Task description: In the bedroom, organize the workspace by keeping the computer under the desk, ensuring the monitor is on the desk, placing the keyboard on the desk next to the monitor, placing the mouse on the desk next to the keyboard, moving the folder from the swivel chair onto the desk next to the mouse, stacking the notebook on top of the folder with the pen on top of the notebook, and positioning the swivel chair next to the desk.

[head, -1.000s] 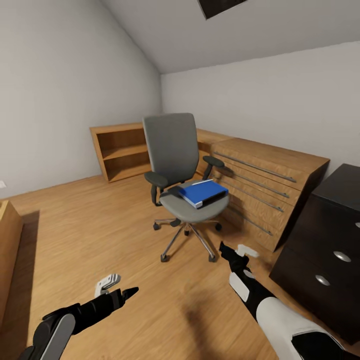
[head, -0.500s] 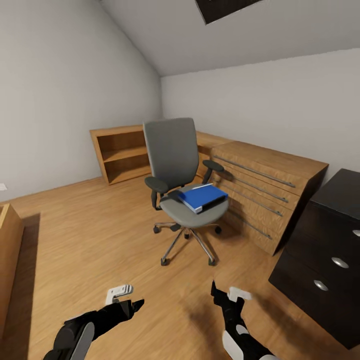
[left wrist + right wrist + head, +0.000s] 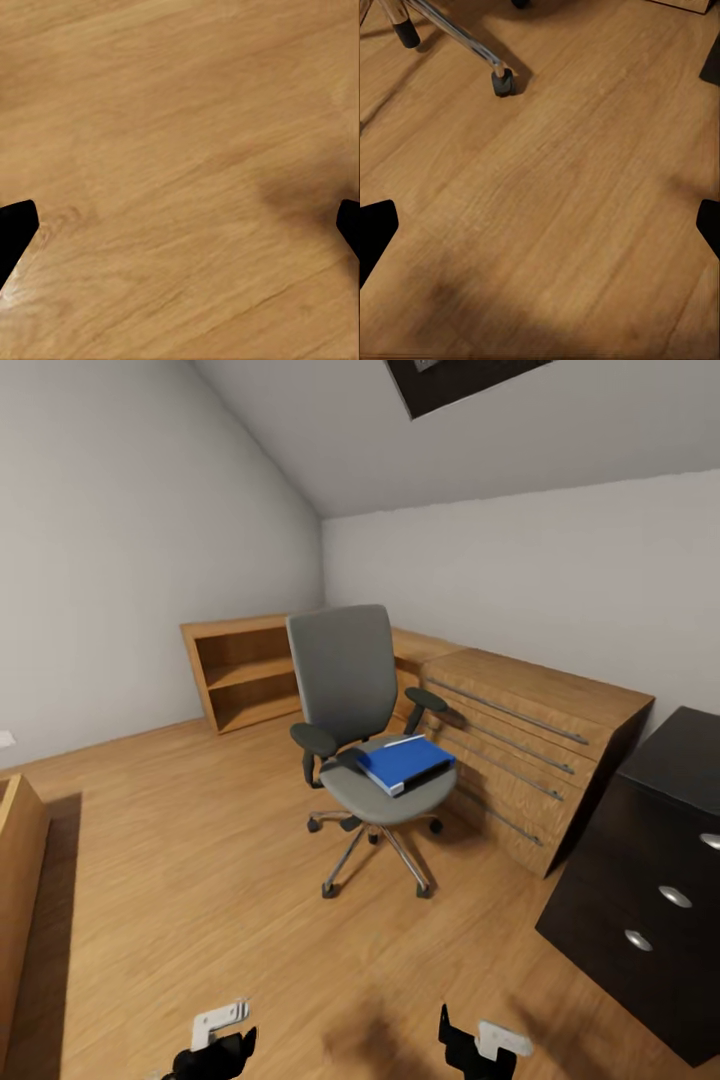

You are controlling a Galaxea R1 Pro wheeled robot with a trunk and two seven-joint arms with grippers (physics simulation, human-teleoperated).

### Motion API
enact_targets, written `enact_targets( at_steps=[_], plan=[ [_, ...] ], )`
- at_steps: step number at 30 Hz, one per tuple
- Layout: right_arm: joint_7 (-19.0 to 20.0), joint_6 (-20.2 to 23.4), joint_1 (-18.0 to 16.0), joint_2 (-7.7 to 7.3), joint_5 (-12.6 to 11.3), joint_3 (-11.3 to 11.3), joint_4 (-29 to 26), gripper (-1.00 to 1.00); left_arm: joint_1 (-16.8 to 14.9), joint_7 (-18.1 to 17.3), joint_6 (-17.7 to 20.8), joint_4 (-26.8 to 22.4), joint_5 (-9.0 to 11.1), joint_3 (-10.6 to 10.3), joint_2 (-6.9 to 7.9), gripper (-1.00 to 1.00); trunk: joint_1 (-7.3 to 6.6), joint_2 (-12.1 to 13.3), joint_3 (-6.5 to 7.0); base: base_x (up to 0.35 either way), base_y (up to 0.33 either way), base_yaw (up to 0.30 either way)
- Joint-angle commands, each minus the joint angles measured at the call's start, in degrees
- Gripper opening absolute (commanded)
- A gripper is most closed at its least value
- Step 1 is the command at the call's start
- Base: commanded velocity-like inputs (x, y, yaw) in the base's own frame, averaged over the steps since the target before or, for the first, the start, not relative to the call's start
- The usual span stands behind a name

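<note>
I stand on the wooden floor (image 3: 180,860) of an attic-like room with a sloped ceiling. The swivel chair (image 3: 362,730) sits a little above the middle of the head view, grey back upright, black armrests on both sides, chrome star base on castors under it. The seat acts as the carrier here: the folder (image 3: 405,761), bright blue with white page edges, lies flat on the right half of the seat, its long side angled toward the right armrest. Nothing rests on top of the folder.

At the right edge of the frame stands the black drawer unit of the desk (image 3: 650,880), three silver knobs on its front, well apart from the chair. Between them, behind the chair, runs a wooden dresser (image 3: 520,750) with long metal handles. At upper left of centre a low wooden shelf unit (image 3: 245,670) stands against the wall; its open compartments hold nothing I can make out.

My left gripper (image 3: 222,1046) and right gripper (image 3: 470,1048) peek in at the bottom edge. In each wrist view my dark fingertips sit at opposite edges with bare floor between them, so both are spread wide, grasping nothing. In the right wrist view, a chrome chair leg and castor (image 3: 502,81) lie in the upper left.
</note>
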Motion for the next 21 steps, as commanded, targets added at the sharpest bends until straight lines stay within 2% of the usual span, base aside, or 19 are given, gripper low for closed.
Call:
enact_targets(
  at_steps=[1, 4, 7, 16, 21],
  plan=[
    [-0.35, -0.15, -0.03, -0.02, -0.26, 0.51, 0.14, 1.00, -0.01, 0.90, -1.63, 0.96, 0.61, 0.03, -0.06, 1.00, -0.24, 0.39, 0.14, 0.000, 0.000, -0.018],
    [-0.35, -0.22, -0.03, -0.10, -0.25, 0.52, 0.44, 1.00, -0.01, 2.61, -7.62, 5.00, 0.60, -0.07, -0.12, 1.00, -0.90, 1.60, 0.70, 0.000, 0.000, -0.106],
    [-0.35, -0.24, -0.03, -0.40, -0.21, 0.52, 0.53, 1.00, -0.01, 3.21, -9.67, 7.57, 0.59, -0.18, -0.08, 1.00, -1.55, 2.80, 1.31, 0.000, 0.000, -0.208],
    [-0.35, -0.17, -0.03, -0.48, -0.17, 0.58, 0.65, 1.00, -0.01, 3.61, -10.60, 9.12, 0.46, -0.67, -0.14, 1.00, -3.53, 6.41, 3.02, -0.001, 0.000, -0.271],
    [-0.35, -0.17, -0.03, -0.12, -0.26, 0.68, 0.86, 1.00, -0.01, 3.96, -10.85, 10.78, 0.35, -3.14, -0.14, 1.00, -4.63, 8.41, 3.82, -0.068, 0.000, -0.274]
  ],
)
